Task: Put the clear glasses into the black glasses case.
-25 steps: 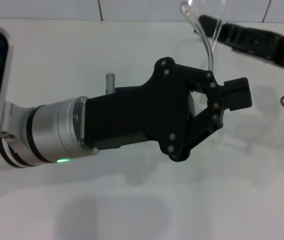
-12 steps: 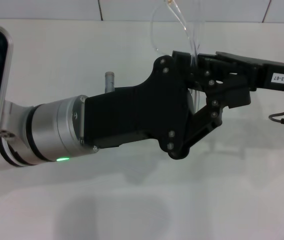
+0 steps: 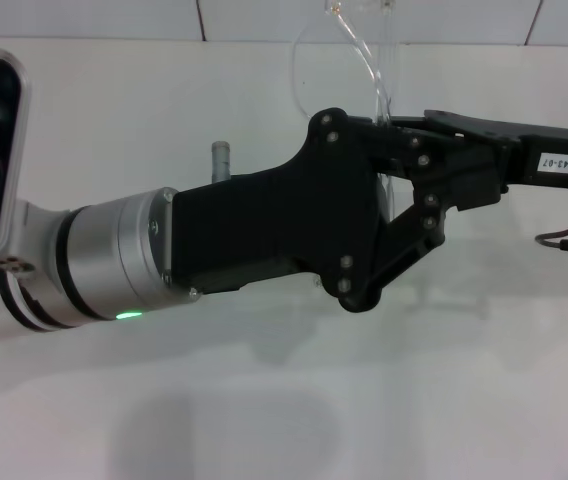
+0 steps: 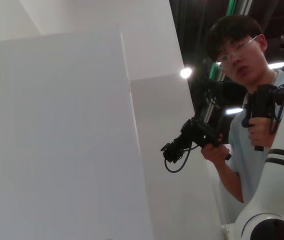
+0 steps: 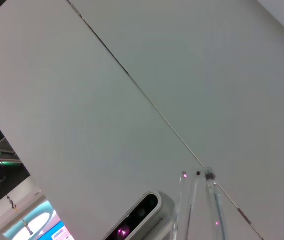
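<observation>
The clear glasses [image 3: 339,50] are held up over the white table, their clear arms [image 5: 214,205] also showing in the right wrist view. My right gripper [image 3: 404,130] reaches in from the right and is shut on the clear glasses. My left gripper [image 3: 469,185] fills the middle of the head view, pointing right. It is shut, its tips lie just under the right gripper, and I see nothing held in it. One clear arm hangs down behind the left gripper's linkage. The black glasses case is out of view.
A small grey cylinder [image 3: 220,160] sticks out from the side of the left gripper's body. A dark cable [image 3: 564,238] lies at the right edge. In the left wrist view a person [image 4: 242,100] stands beside the robot holding black handles.
My right gripper has come down and to the left with the clear glasses, from the far right top to just above the left gripper's tips. The left arm has barely moved.
</observation>
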Motion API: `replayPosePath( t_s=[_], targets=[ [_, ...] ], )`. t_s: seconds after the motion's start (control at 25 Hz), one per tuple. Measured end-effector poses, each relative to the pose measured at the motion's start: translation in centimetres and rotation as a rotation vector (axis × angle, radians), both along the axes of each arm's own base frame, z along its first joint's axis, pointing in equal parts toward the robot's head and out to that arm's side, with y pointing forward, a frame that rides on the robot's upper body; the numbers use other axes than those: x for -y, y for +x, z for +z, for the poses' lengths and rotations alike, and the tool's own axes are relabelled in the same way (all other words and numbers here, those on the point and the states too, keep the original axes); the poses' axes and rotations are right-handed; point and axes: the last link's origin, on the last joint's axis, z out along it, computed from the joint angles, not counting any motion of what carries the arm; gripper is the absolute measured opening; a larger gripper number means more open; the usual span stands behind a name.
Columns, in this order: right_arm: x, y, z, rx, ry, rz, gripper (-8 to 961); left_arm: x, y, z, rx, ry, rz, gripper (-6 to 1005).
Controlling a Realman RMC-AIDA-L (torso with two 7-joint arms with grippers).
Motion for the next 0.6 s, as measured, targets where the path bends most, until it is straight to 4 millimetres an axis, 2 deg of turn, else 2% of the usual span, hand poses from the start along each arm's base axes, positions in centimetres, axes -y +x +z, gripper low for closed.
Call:
replayPosePath(
  t_s=[0.36,0.6],
  targets=[
    [0.1,0.2,0.2,-0.006,0.005,-0.005,121,-0.1,-0.1,0.0,0.003,-0.001,0.009,47],
    [-0.8,1.6,0.8,0.041,0.074,-0.075,121,-0.2,-0.3,0.7,0.030,0.012,0.030,47]
  ],
)
